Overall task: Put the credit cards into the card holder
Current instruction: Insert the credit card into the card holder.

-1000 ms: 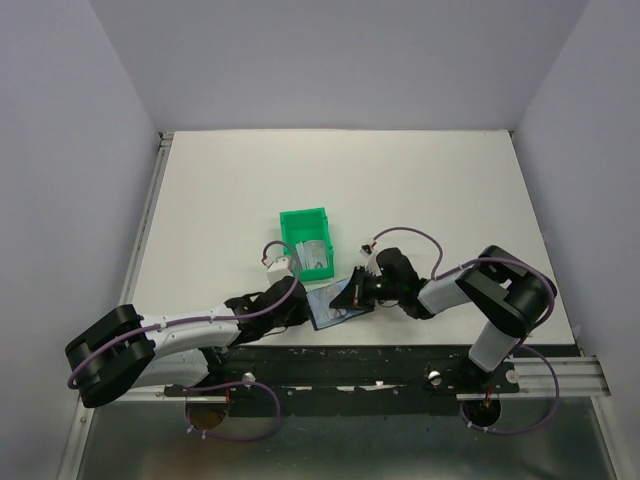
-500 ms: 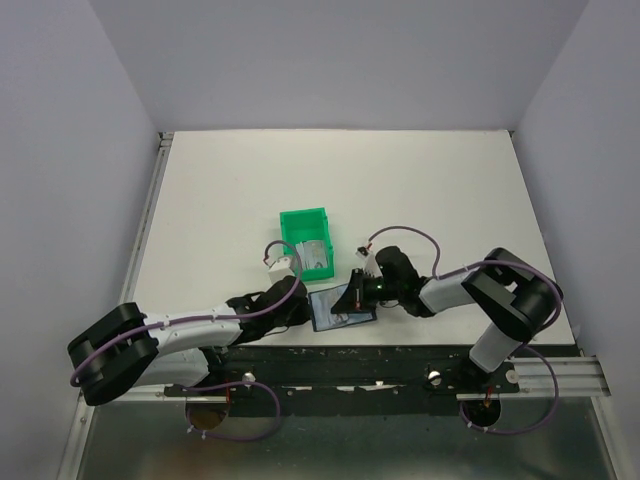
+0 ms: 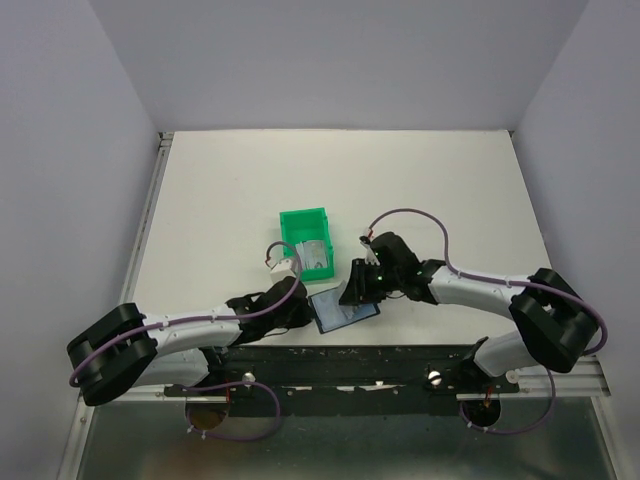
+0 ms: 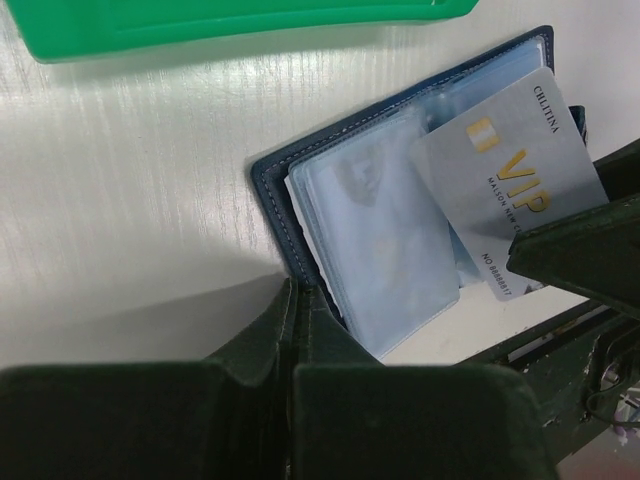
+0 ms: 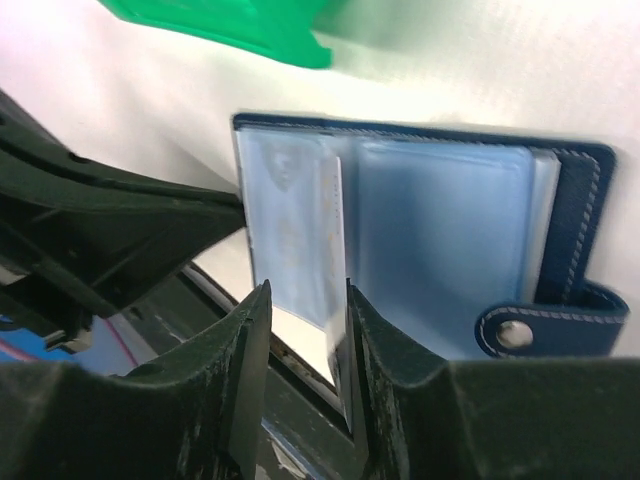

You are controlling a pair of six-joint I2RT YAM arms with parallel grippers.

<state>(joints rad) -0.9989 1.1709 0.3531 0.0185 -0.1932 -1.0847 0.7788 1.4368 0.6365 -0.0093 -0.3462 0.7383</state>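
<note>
Moved: right arm has stretched out vs 1 s ago. Elbow swung out to the right, forearm now long and low along the near table edge. Its tip stays at the same spot. Left arm approx unchanged.
Card holder: card holder lies open and flat on the table near its front edge, just in front of the green bin, not touching it. Clear sleeves face up, navy cover underneath. Snap tab w/ light stud sticks out on one side.
Right gripper: right gripper has jaws part open around a credit card, which shows edge-on between the fingers in the right wrist view.
Credit card: silver, gold "VIP" print, tilted, one end lying over the holder's sleeves. Cannot tell if it is inside a sleeve or just on top. Other end sticks out past the holder's edge to the gripper.
Left gripper: left gripper has jaws all but together at the holder's near corner. The navy edge runs in between the tips, so it seems pinched there.
Bin: pale grey flat item inside, too small to make out.
</note>
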